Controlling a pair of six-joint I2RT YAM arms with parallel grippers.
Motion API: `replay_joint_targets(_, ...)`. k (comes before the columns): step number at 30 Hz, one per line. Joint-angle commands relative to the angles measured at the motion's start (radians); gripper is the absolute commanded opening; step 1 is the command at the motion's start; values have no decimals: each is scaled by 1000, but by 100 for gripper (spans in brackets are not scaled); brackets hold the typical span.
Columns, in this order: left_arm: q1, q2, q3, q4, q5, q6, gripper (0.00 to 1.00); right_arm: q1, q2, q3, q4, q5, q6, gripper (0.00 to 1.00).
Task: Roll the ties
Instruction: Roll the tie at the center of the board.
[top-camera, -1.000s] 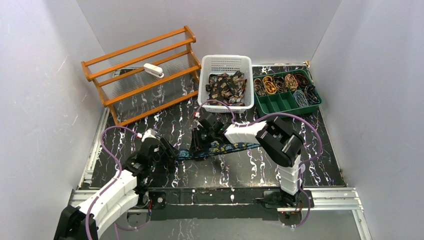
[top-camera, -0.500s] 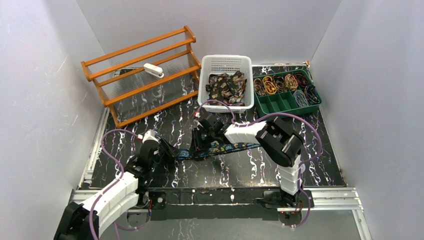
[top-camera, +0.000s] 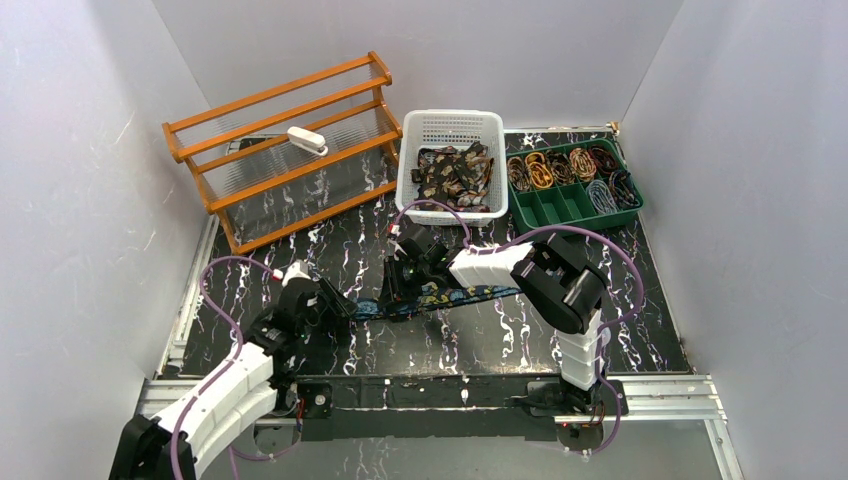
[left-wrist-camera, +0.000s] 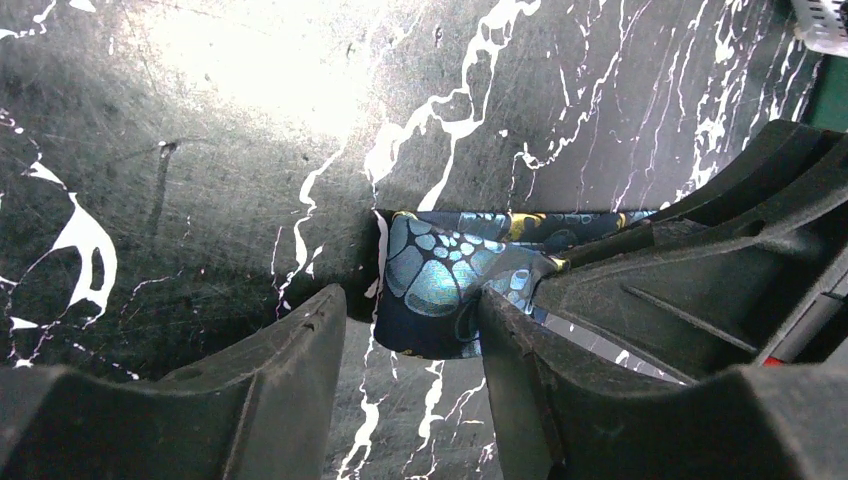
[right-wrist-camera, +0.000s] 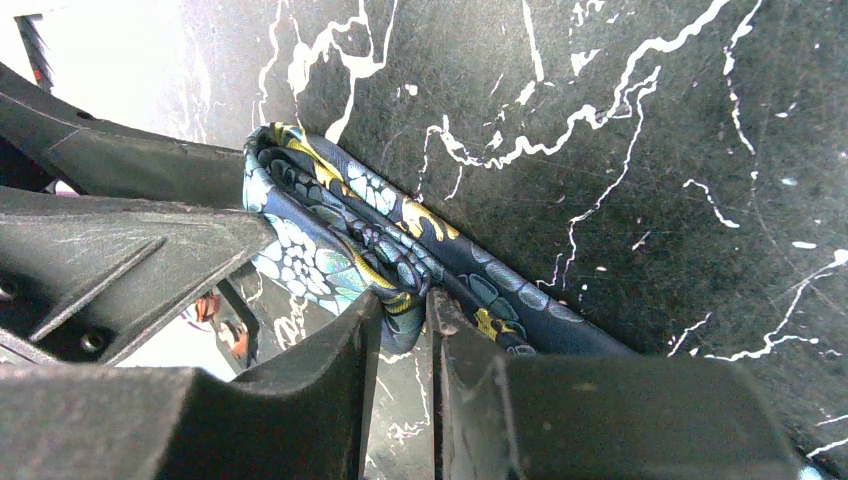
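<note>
A dark blue tie (top-camera: 455, 295) with teal and gold paisley lies across the black marbled table. My right gripper (top-camera: 398, 288) is shut on the tie's folded fabric (right-wrist-camera: 400, 270) near its left part, pinched between the fingertips. My left gripper (top-camera: 345, 303) is open at the tie's left end (left-wrist-camera: 440, 290), which lies between its fingers, against the right finger (left-wrist-camera: 520, 350). Its left finger (left-wrist-camera: 290, 370) stands apart from the fabric. The right gripper's black body (left-wrist-camera: 720, 250) sits just right of that end.
A white basket (top-camera: 452, 125) with unrolled brown ties stands at the back. A green tray (top-camera: 560, 210) holding rolled ties is at back right. An orange wooden rack (top-camera: 285, 150) with a white object stands at back left. Purple cables loop over both arms.
My left arm shifted slightly left and back, then returned toward the tie's end. The right gripper and the tie have stayed in place.
</note>
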Motion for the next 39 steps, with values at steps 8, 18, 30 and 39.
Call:
replay_joint_targets(8, 7, 115, -8, 52, 27, 21, 48, -1, 36, -19, -52, 36, -23, 31)
replay_joint_targets(18, 7, 85, -66, 108, 48, 10, 35, -1, 29, -17, -52, 32, -23, 32)
replay_joint_targets(30, 7, 97, 35, 80, 31, 102, 15, -1, -25, 52, -93, -21, -50, 39)
replay_joint_targets(39, 7, 50, 57, 52, 11, 121, 9, 0, -145, 6, -4, -67, -96, 44)
